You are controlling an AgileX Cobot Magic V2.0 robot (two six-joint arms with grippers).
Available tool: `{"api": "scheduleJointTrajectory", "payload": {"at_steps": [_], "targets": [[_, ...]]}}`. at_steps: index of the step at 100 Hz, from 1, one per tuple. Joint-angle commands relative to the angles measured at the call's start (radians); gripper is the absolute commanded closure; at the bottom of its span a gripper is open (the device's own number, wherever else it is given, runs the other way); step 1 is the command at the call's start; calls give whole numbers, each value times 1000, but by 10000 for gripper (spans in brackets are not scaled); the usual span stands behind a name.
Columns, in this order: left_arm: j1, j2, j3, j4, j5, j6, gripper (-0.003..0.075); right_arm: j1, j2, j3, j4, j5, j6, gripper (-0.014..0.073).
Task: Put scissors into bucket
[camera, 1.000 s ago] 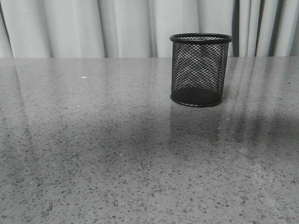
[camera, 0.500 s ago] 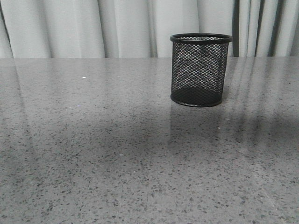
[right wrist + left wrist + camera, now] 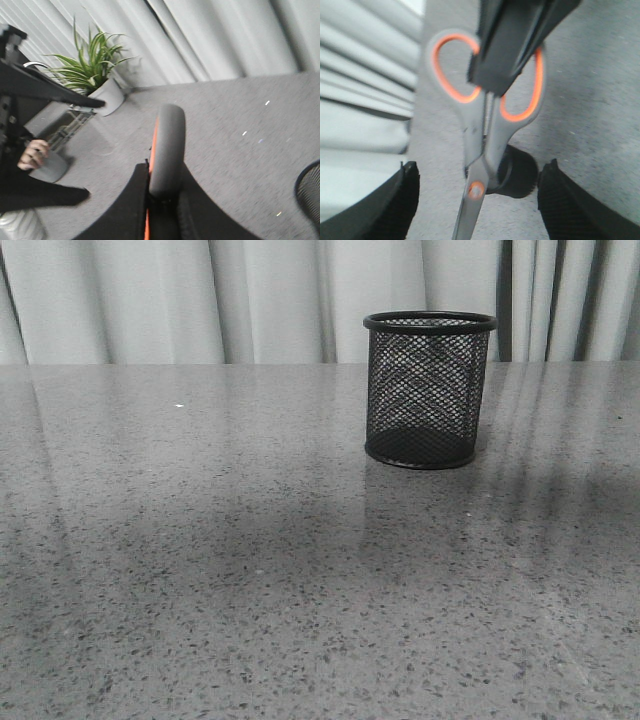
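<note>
Scissors (image 3: 167, 150) stand in the right gripper (image 3: 162, 212), whose fingers are closed on the grey, orange-lined handles; the loop sticks up between them, seen edge-on. The left wrist view shows the same pair (image 3: 480, 145) from the flat side, both orange-lined loops pinched by the right gripper (image 3: 515, 45) and the blades pointing away from it. The left gripper (image 3: 479, 200) is spread wide, one dark finger on either side of the blades and touching nothing. A blurred dark round shape just behind the pivot may be the bucket, though I cannot tell.

On the speckled grey table (image 3: 200, 570) the bucket (image 3: 430, 390) stands upright at about one o'clock from the table's middle, well back. Neither arm nor the scissors show in the front view. Pale curtains (image 3: 150, 300) hang at twelve o'clock beyond the table's far edge.
</note>
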Motion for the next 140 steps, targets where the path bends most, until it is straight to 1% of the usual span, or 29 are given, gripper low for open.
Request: {"api": "scheduleJointTrajectory", "payload": {"at_steps": [1,12,18,25,37,48,69,93,108,131,140], "targets": [[39,-62,-34,18,-100,-95,230,-4,-5,-89,-61,-58,3,646],[128,-95,-34,18,-102,-141,217,-9,16,-162,-281,-51,155,646],[170,-109,-34,16,-100,-158,217,-15,38,-209,-403,-10,252,646],[222,-128,-34,16,-100,-168,218,-15,75,-262,-521,58,321,646],[287,-150,-34,16,-98,-192,218,-15,144,-341,-684,177,398,646],[326,-159,-34,16,-88,-192,218,-15,196,-391,-774,245,405,646],[346,-161,-34,16,-69,-192,218,-15,260,-442,-877,269,439,646],[346,-159,-34,16,-75,-192,218,-13,327,-446,-878,262,439,646],[346,-159,-34,16,-75,-192,218,-13,369,-446,-878,218,439,646],[346,-159,-34,16,-80,-192,218,-13,430,-446,-876,202,439,645],[346,-159,-34,16,-80,-192,218,-9,447,-447,-866,196,428,609]]}}
